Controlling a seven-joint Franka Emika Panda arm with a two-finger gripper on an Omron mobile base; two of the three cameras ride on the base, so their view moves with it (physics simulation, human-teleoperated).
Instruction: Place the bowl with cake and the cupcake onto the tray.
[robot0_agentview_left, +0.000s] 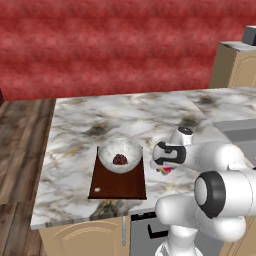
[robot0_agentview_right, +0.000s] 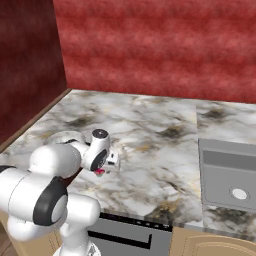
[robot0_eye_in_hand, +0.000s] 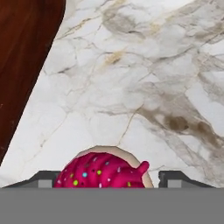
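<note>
The speckled white-grey bowl (robot0_agentview_left: 120, 155) with a dark red cake piece (robot0_agentview_left: 119, 159) inside sits on the far end of the dark reddish-brown tray (robot0_agentview_left: 117, 186) near the counter's front edge. Just right of the tray, the cupcake (robot0_eye_in_hand: 103, 173) with its pink sprinkled top stands on the marble. My gripper (robot0_eye_in_hand: 109, 180) is lowered over it, open, one fingertip on each side and close to its sides. The same cupcake (robot0_agentview_left: 167, 170) peeks out pink under the hand in the left base view, and the cupcake (robot0_agentview_right: 100, 172) shows likewise from the right. The tray's edge (robot0_eye_in_hand: 22, 57) lies left of the hand.
A marble counter (robot0_agentview_left: 150, 115) ends in a front edge (robot0_agentview_left: 80, 217) just below the tray. A grey sink (robot0_agentview_right: 230, 175) is set in at the right. A tan cabinet (robot0_agentview_left: 235, 65) stands at the far right, with a red wall behind.
</note>
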